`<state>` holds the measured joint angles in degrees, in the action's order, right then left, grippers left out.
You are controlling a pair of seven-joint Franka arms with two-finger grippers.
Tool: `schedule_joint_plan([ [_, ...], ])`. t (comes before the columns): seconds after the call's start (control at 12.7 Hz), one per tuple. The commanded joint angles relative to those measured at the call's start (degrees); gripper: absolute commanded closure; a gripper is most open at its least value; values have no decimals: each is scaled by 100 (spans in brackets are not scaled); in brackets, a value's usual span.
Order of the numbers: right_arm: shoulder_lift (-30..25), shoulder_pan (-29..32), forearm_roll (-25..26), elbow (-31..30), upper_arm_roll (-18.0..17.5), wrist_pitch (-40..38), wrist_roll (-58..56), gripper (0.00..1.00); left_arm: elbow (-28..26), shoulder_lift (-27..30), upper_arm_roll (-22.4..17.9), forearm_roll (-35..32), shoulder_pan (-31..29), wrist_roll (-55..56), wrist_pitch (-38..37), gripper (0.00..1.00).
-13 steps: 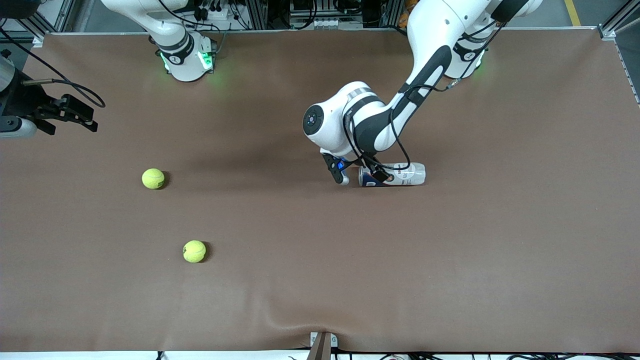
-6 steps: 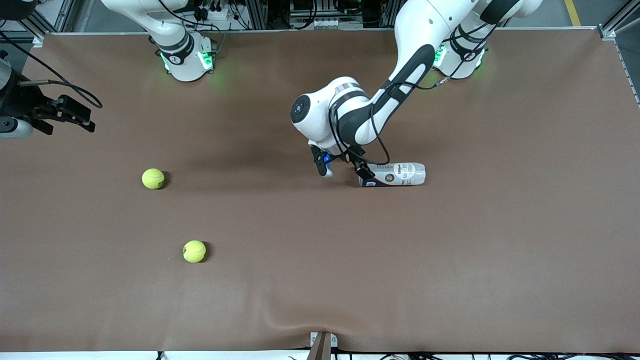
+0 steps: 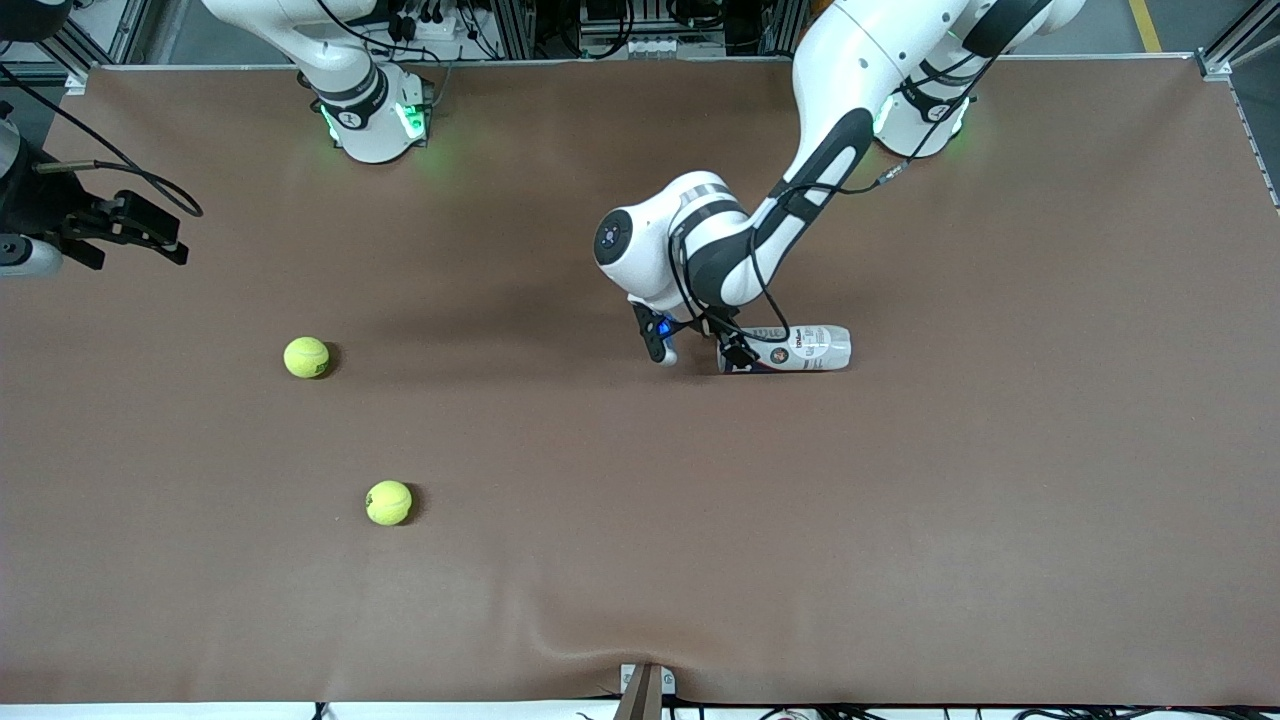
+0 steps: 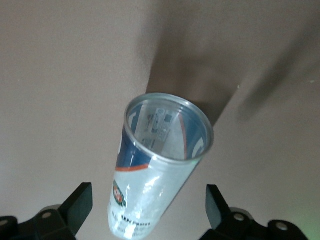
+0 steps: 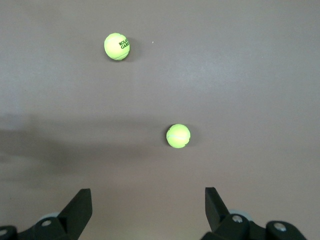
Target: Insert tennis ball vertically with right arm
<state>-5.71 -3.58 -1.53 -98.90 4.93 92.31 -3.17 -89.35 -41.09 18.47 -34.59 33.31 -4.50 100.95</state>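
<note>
A: What lies on the brown tabletop (image 3: 1000, 500)?

B: A clear can (image 3: 795, 349) on its side near centre. At its nine o'clock, one tennis ball (image 3: 306, 357); a second ball (image 3: 388, 502) toward eight o'clock, nearer the front camera.

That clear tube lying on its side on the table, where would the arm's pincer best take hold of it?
Probably across the round body near the open rim. The can lies flat, mouth toward the right arm's end. The left pincer, open, already sits at that mouth end; in its wrist view the can lies between the fingers. Closing on the curved sides would suit standing it up.
</note>
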Motion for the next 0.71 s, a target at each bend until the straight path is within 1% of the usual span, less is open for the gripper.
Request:
schedule_joint_plan([
  [0.0,-70,-11,-49,-86,34,15,-26,0,-152,-13,-10,-118,-87,-7,328,0],
  [0.63,-79,33,-84,-86,34,-20,-34,0,-442,-49,-28,-171,-88,2,767,0],
])
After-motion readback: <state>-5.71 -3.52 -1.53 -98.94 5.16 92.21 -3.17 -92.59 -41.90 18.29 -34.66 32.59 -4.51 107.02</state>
